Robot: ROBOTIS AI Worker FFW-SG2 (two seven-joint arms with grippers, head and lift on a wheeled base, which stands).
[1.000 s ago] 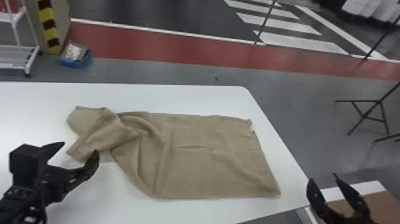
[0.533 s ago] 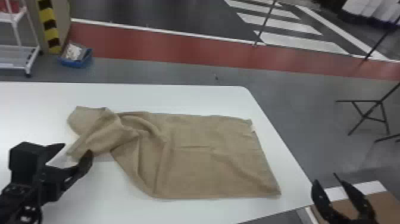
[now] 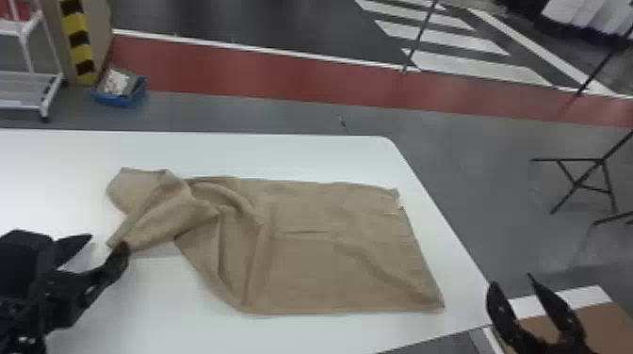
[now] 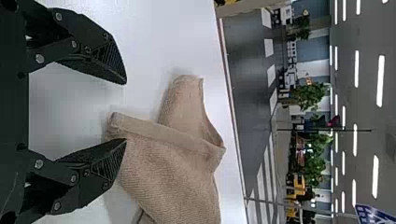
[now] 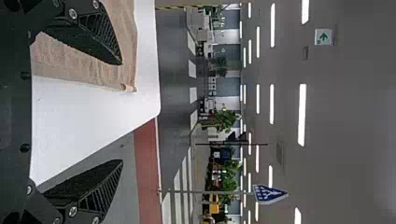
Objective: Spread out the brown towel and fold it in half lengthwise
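Main risk, as we judge it: a bad pinch at the left end of the brown towel. It lies on the tabletop, right part fairly flat, left end bunched & doubled over. L hand has its fingers apart, one tip right at the folded-over corner; can't tell if it's touching. If we close there, we may nip 2 layers, b/c flaps overlap, or miss the thin edge.

R hand, fingers also apart, holds nothing near the towel's right end, so w/ no anchor a hard L pull could drag the lot & wrinkle the flat part. Creases left in = crooked lengthwise fold.

Count: 1 towel, 2 hands, 1 tabletop; on the floor behind, 1 blue bin & 1 white cart.
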